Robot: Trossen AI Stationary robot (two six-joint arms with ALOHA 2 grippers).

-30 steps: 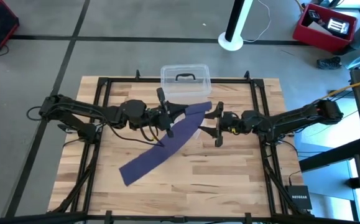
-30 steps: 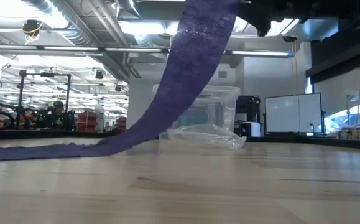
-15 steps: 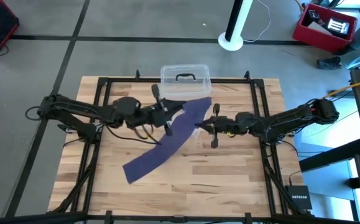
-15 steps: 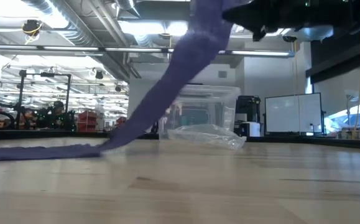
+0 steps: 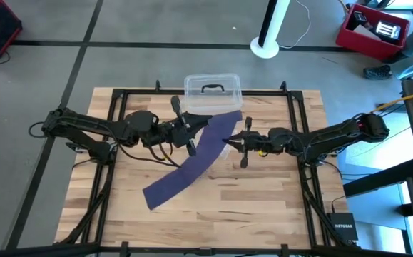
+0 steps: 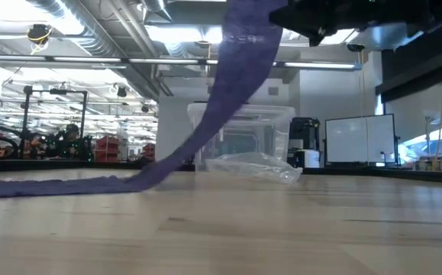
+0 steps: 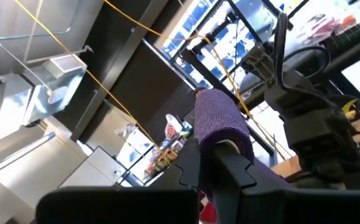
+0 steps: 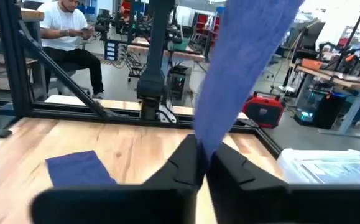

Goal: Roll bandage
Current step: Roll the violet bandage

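The bandage (image 5: 192, 163) is a long dark purple strip held up at one end above the middle of the wooden table (image 5: 263, 207), just in front of the clear plastic box (image 5: 212, 90) with the black handle. From that raised end it slopes down and away from the box, and its free end lies flat on the table on the left arm's side.

The left hand (image 5: 189, 133) sits beside the strip's upper end, close in front of the box. In the left wrist view the purple fabric is held between the tips of the two dark fingers (image 7: 229, 177), so this hand seems to be clamped on the bandage.

The right hand (image 5: 236, 143) is on the opposite side of the strip's upper part, also just in front of the box. In the right wrist view its fingers (image 8: 183, 163) are pressed together with the bandage pinched between them.

A clear crinkly plastic bag (image 6: 253, 168) lies on the table in front of the box, behind the hanging strip.
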